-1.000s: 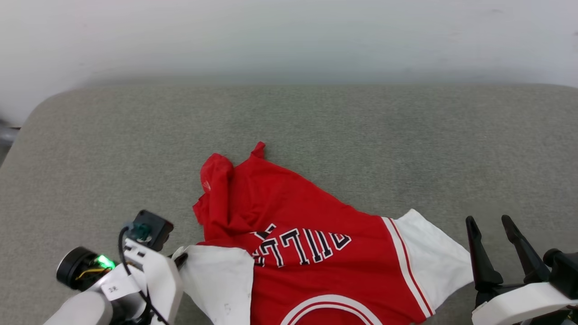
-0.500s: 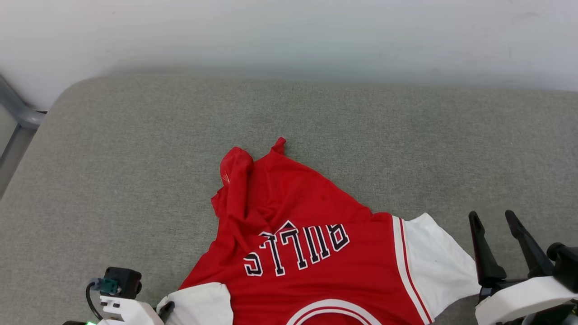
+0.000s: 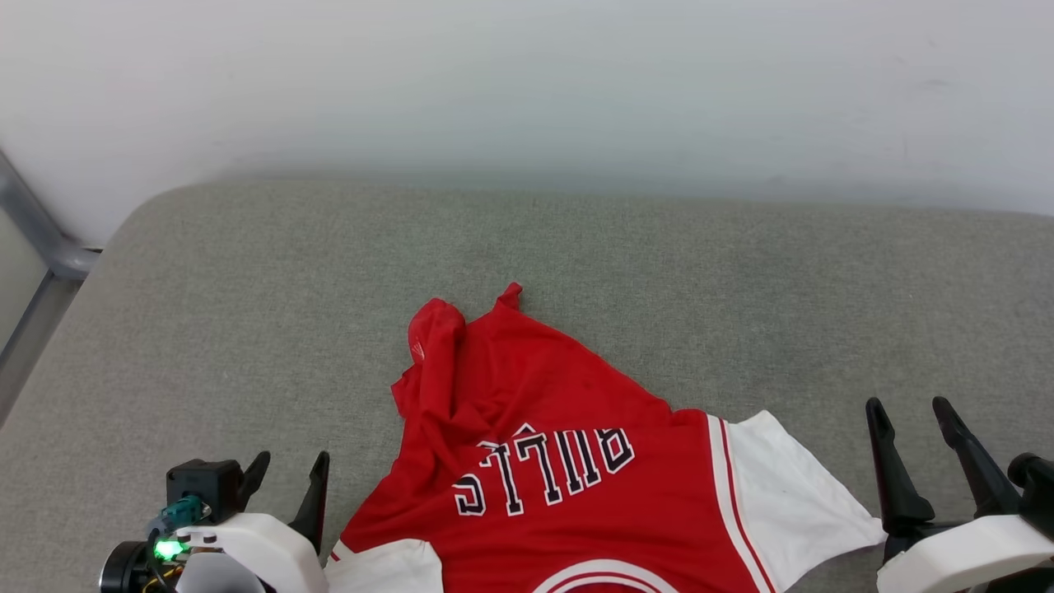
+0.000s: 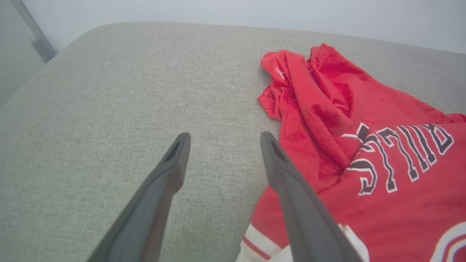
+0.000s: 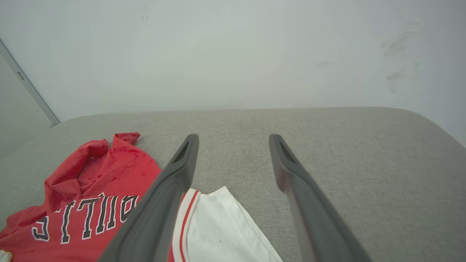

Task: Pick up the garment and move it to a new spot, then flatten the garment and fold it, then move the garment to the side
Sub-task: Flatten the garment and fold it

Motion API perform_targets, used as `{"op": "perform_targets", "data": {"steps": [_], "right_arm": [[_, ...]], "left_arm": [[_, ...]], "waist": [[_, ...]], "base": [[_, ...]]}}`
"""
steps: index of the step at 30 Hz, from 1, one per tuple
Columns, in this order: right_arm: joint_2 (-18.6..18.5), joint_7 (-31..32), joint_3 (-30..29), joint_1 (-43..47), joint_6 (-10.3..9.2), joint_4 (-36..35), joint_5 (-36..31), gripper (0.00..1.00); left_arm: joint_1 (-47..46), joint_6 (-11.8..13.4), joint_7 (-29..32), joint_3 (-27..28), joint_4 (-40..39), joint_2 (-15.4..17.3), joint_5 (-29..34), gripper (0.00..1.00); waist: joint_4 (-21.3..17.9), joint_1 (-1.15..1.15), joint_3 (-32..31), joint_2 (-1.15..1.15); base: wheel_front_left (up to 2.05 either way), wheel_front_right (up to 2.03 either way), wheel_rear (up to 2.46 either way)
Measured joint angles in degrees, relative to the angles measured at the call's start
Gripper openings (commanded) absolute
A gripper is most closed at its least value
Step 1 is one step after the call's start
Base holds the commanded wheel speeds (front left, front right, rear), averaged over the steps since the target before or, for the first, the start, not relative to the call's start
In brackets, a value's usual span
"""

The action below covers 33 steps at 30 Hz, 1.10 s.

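Your shirt (image 3: 568,461) lies on the grey cushion (image 3: 247,329), near its front edge and roughly midway between the two grippers. The side with the black lettering (image 3: 543,469) faces up and reads upside down from the head camera. The far end of the red cloth is bunched into a rumpled fold (image 3: 436,362), so the shirt is not flat there. One white sleeve (image 3: 790,494) spreads out to the robot's right, and a bit of the other (image 3: 387,568) shows at the bottom edge on the left.

Around it you have bare cushion, with a pale wall (image 3: 527,82) behind and a grey metal bar (image 3: 41,247) off the cushion's left corner. Nothing lies on the shirt or between it and either gripper.

Your left gripper (image 3: 293,457) sits just beside the shirt's left edge, fingers spread wide and holding nothing. In its wrist view the inner finger crosses in front of the sleeve's striped trim, and you cannot tell whether it touches. Your right gripper (image 3: 907,403) is just beyond the right sleeve, also spread wide and empty, pointing across bare cushion towards the wall.
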Motion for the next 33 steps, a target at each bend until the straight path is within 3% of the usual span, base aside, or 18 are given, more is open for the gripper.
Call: {"op": "perform_targets", "data": {"steps": [10, 18, 23, 33], "right_arm": [[0.0, 3.4, -1.4, 1.8, 0.00, 0.3, 1.1, 1.00], [0.0, 18.6, -5.9, 3.7, 0.00, 7.5, 2.2, 1.00], [-1.7, 28.0, -5.4, 1.0, 0.00, 11.2, 1.8, 1.00], [-7.4, 35.8, -0.3, -9.0, 0.00, 20.6, 5.0, 1.00]], "left_arm": [[-0.1, 4.2, -6.3, 0.5, -6.5, -2.1, 3.3, 1.00], [-0.1, 6.9, -8.3, 0.6, -11.7, -3.0, 5.2, 1.00], [-0.1, 7.6, -8.5, 0.0, -13.9, -3.2, 6.1, 1.00], [-2.7, 7.4, -9.2, -0.6, -15.7, -3.9, 7.1, 1.00]], "waist": [[-1.3, 0.00, -1.9, 0.00], [-1.5, 0.00, -2.2, 0.00], [-0.9, 0.00, -1.7, 0.00], [1.8, 0.00, 3.2, 0.00]], "base": [[0.00, 0.00, 0.00], [0.00, 0.00, 0.00], [0.00, 0.00, 0.00], [0.00, 0.00, 0.00]]}}
